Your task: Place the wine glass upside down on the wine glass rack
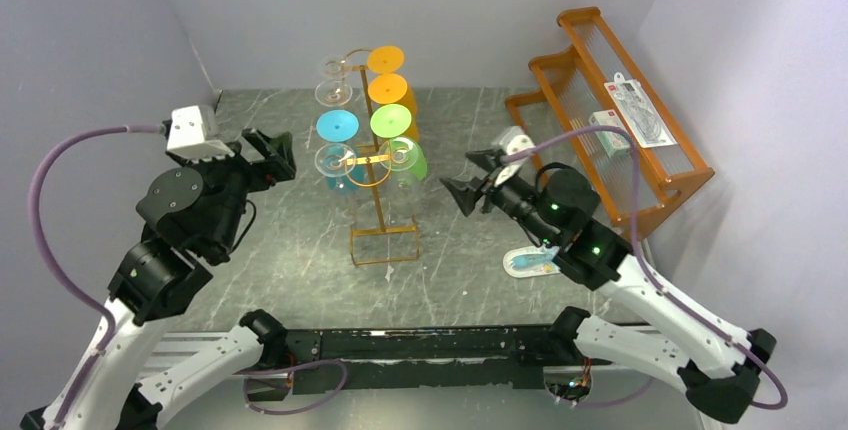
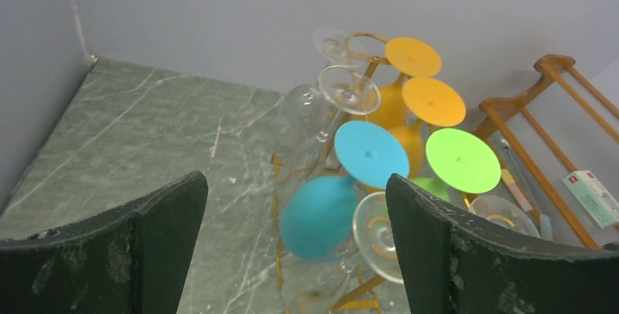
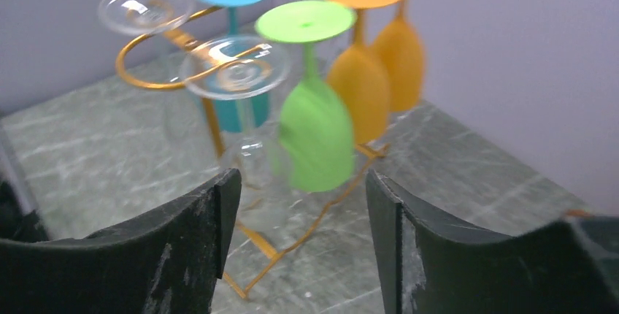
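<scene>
Labels: packet (image 1: 610, 119) print on orange shelf (image 1: 575, 18) unreadable | left claw (image 1: 272, 155) released | right claw (image 1: 470, 178) released | wine glasses (image 1: 392, 121) inverted on wine glass rack (image 1: 384, 232)

Clear glass (image 3: 235, 71) inverted on rack (image 1: 372, 162)

You won't get a legible word out of any of these views. The nearest thing to print is on the small white box (image 1: 610, 133) lying on the orange stepped shelf (image 1: 690, 182). You can see a red mark at one end and, from the left wrist camera, faint grey lines on its face, all too small to read. Beside it on the same shelf, the clear packet (image 1: 645, 115) carries dark printing that blurs into specks. The flat packet (image 1: 528, 263) on the bench (image 1: 300, 250) shows blue colour only, its markings too small for you to make out.
</scene>
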Robot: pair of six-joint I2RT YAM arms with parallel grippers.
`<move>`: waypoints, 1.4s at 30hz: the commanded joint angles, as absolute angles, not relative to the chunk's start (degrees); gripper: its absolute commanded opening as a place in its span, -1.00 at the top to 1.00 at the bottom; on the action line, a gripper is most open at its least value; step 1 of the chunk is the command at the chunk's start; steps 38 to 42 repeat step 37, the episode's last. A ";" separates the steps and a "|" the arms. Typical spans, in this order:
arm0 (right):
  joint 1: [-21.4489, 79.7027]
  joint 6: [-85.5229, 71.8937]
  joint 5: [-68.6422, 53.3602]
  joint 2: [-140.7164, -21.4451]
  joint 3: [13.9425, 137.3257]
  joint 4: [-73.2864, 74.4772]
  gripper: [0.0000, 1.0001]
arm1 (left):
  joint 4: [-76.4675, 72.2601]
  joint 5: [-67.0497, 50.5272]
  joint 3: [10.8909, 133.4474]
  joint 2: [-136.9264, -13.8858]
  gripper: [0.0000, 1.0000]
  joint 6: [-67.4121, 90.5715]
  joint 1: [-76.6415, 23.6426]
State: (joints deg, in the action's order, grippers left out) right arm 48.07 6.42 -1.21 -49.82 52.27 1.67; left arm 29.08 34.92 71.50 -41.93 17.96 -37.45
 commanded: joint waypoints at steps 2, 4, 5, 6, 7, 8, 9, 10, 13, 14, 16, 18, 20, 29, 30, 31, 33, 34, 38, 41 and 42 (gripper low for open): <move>48.25 0.33 20.69 -42.83 55.26 8.26 -0.82 | 39.61 36.63 71.67 -37.05 -0.93 20.20 -37.75; 48.25 -1.85 28.97 -41.20 56.83 10.35 -0.99 | 41.73 35.07 72.03 -34.44 -0.93 20.54 -37.75; 48.25 -2.26 32.60 -40.28 57.39 10.98 -0.99 | 42.43 34.51 72.08 -33.25 -0.93 20.51 -37.71; 48.25 -2.33 35.43 -39.42 57.73 11.37 -1.00 | 43.13 33.69 72.11 -32.17 -0.93 20.39 -37.72; 48.19 -2.37 38.10 -38.66 58.07 11.62 -1.00 | 43.80 33.22 72.20 -31.09 -0.93 20.20 -37.75; 48.23 -2.25 40.35 -37.93 58.40 11.94 -1.00 | 44.51 32.88 72.43 -30.24 -0.93 20.03 -37.77; 48.18 -2.41 42.22 -37.40 58.90 12.20 -1.00 | 45.15 32.49 72.73 -29.49 -0.93 19.65 -37.76; 48.23 -2.67 43.89 -36.91 59.42 12.54 -1.00 | 45.75 32.17 73.10 -28.99 -0.93 19.27 -37.78; 48.23 -3.15 47.87 -36.03 61.08 13.61 -1.00 | 47.70 31.92 74.91 -28.40 -0.93 17.84 -37.71; 48.18 -3.25 48.74 -35.85 61.53 13.84 -1.00 | 48.42 32.17 75.73 -28.48 -0.93 17.43 -37.76; 48.23 -4.88 52.21 -35.87 62.40 14.68 -1.00 | 49.81 32.71 77.50 -28.68 -0.93 16.50 -37.78; 48.23 -6.96 56.34 -36.35 63.62 16.91 -1.00 | 51.85 33.13 79.68 -29.10 -0.93 15.28 -37.75; 48.20 -7.73 58.46 -36.63 64.55 19.10 -1.00 | 53.91 34.11 81.32 -29.35 -0.93 15.00 -37.78; 48.24 -13.18 61.45 -37.28 65.38 25.25 -1.00 | 57.17 35.89 83.66 -28.91 -0.93 15.29 -37.78; 48.18 -13.26 61.45 -37.40 65.27 25.29 -1.00 | 57.34 35.94 83.86 -28.92 -0.93 15.29 -37.79; 48.20 -13.51 61.44 -37.60 65.22 25.39 -1.00 | 57.43 35.95 84.05 -28.96 -0.93 15.22 -37.78; 48.23 -14.19 61.77 -38.39 65.64 25.78 -1.00 | 57.72 36.12 84.22 -28.92 -0.93 15.22 -37.75; 48.25 -15.59 62.52 -39.15 66.44 27.16 -1.00 | 57.58 36.06 84.20 -28.86 -0.93 15.14 -37.78; 48.25 -19.67 63.80 -41.65 69.20 31.96 -1.00 | 56.96 35.74 83.86 -28.57 -0.93 14.82 -37.71; 48.25 -19.67 63.80 -41.65 69.20 31.96 -1.00 | 56.96 35.74 83.86 -28.57 -0.93 14.82 -37.71; 48.25 -19.67 63.80 -41.65 69.20 31.96 -1.00 | 56.96 35.74 83.86 -28.57 -0.93 14.82 -37.71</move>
